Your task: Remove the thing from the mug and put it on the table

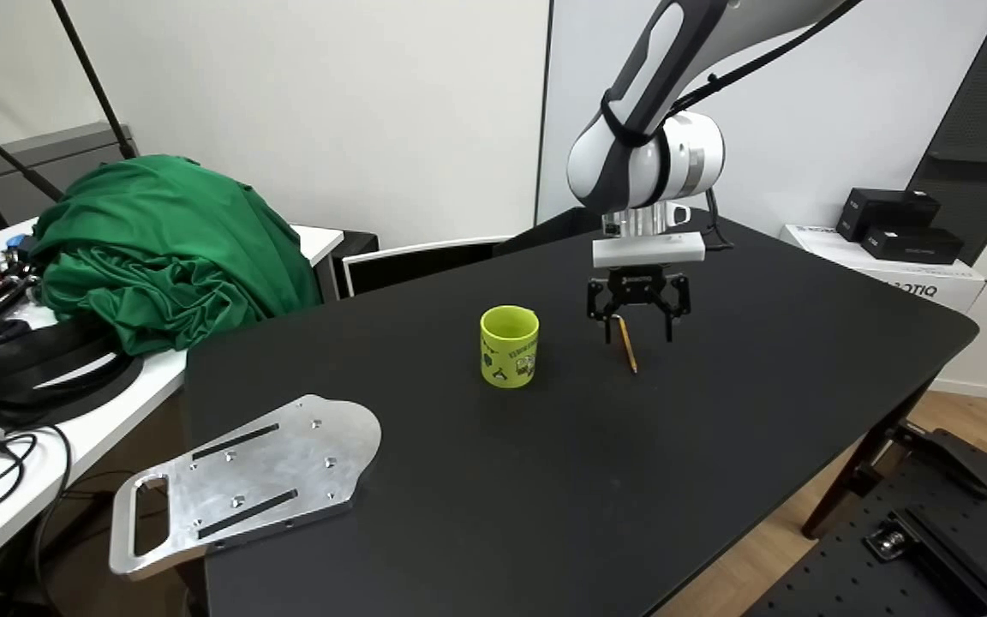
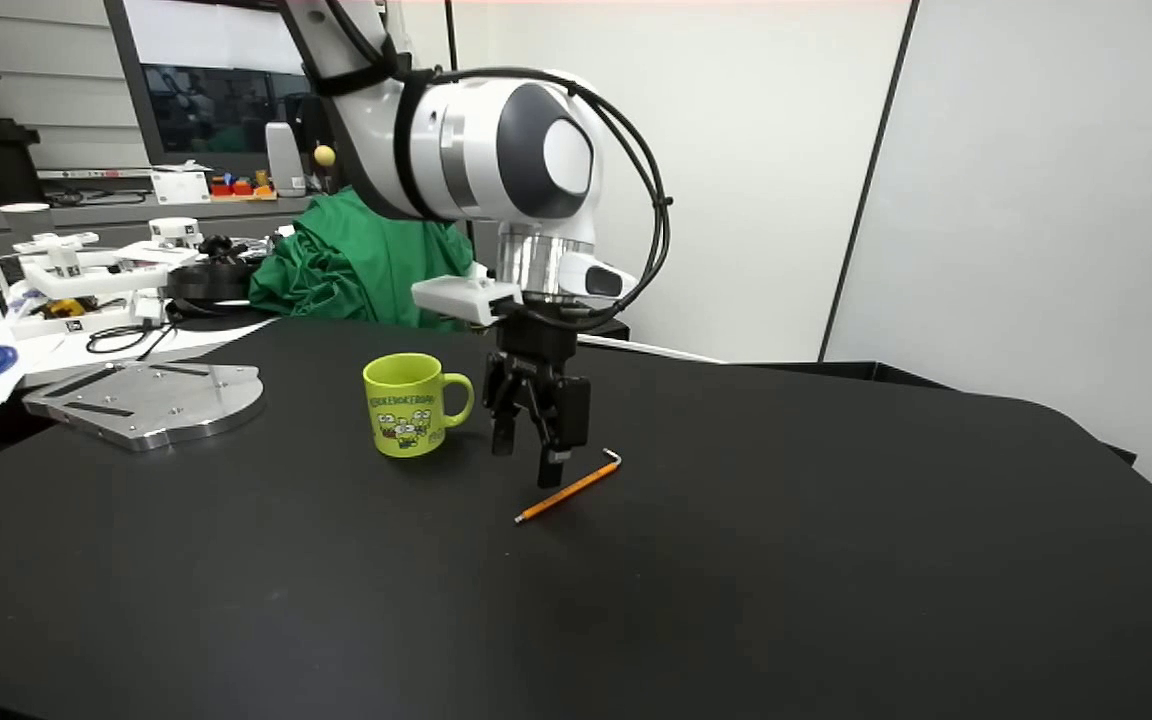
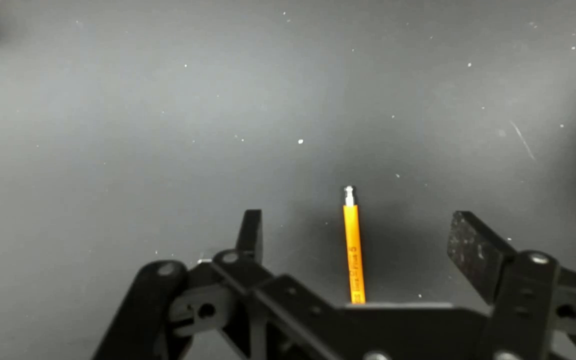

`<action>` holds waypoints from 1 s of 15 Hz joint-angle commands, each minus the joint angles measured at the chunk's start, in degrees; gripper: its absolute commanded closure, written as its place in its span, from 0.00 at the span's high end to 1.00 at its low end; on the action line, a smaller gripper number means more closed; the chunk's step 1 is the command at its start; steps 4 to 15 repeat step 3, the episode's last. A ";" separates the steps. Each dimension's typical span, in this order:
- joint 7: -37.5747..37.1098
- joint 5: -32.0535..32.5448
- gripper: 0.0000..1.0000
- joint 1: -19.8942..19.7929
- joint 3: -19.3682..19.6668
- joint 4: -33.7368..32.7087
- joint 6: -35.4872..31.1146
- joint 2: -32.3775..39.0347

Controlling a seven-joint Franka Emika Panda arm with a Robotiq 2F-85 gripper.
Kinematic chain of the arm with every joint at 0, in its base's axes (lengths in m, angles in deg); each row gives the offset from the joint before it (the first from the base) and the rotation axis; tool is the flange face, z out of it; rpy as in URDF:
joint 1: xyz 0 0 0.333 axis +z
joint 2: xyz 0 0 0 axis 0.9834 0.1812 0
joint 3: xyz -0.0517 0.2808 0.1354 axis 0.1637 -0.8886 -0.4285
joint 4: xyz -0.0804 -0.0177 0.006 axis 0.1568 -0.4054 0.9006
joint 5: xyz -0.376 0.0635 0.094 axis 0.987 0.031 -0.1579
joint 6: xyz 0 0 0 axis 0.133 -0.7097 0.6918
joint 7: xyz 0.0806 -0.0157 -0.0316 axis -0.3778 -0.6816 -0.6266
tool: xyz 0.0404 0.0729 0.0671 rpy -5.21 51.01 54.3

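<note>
The thing (image 1: 628, 344) is a thin orange stick with a short bent silver end, like a hex key. It lies flat on the black table (image 1: 476, 497), and also shows in an exterior view (image 2: 571, 488) and the wrist view (image 3: 353, 245). The yellow-green mug (image 1: 508, 351) stands upright beside it; its handle shows in an exterior view (image 2: 404, 410). Nothing sticks out of the mug. My gripper (image 1: 638, 334) is open and empty above the thing. In the wrist view (image 3: 358, 220) the thing lies between the spread fingers, its near part hidden by the gripper body.
A silver metal plate with a handle slot (image 1: 288, 463) lies at the table's edge, also seen in an exterior view (image 2: 156, 400). A white desk with a green cloth (image 1: 168, 248) stands beside the table. White and black boxes (image 1: 900, 227) stand beyond the far end.
</note>
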 commanded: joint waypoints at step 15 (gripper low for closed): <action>-0.16 0.25 0.96 -0.38 -0.34 -0.17 0.11 0.05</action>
